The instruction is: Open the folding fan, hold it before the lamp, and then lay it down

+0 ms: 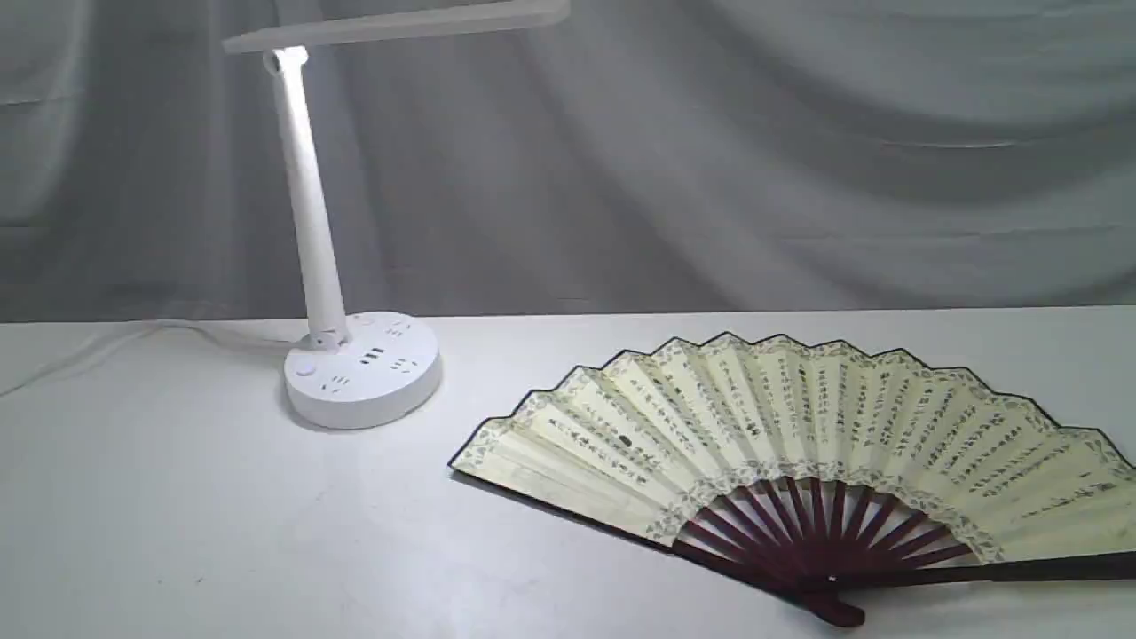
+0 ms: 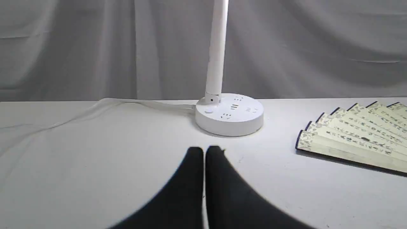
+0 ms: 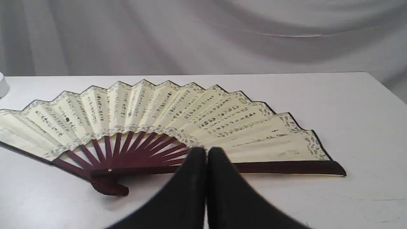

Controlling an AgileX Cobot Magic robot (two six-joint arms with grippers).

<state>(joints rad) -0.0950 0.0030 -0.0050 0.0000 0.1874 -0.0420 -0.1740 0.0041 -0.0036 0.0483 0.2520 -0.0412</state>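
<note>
The folding fan (image 1: 799,435) lies spread open and flat on the white table, right of the lamp, its maroon ribs toward the near edge. The white lamp (image 1: 355,364) stands at the back left, lit, its bar head at the top of the exterior view. No gripper shows in the exterior view. In the left wrist view my left gripper (image 2: 204,149) is shut and empty, above bare table in front of the lamp base (image 2: 229,114), with the fan's edge (image 2: 353,143) off to one side. My right gripper (image 3: 206,150) is shut and empty, hovering near the fan (image 3: 159,114).
A white cord (image 2: 95,108) trails from the lamp base across the table toward the back left. A grey cloth backdrop (image 1: 710,160) hangs behind the table. The table's right edge (image 3: 391,92) shows in the right wrist view.
</note>
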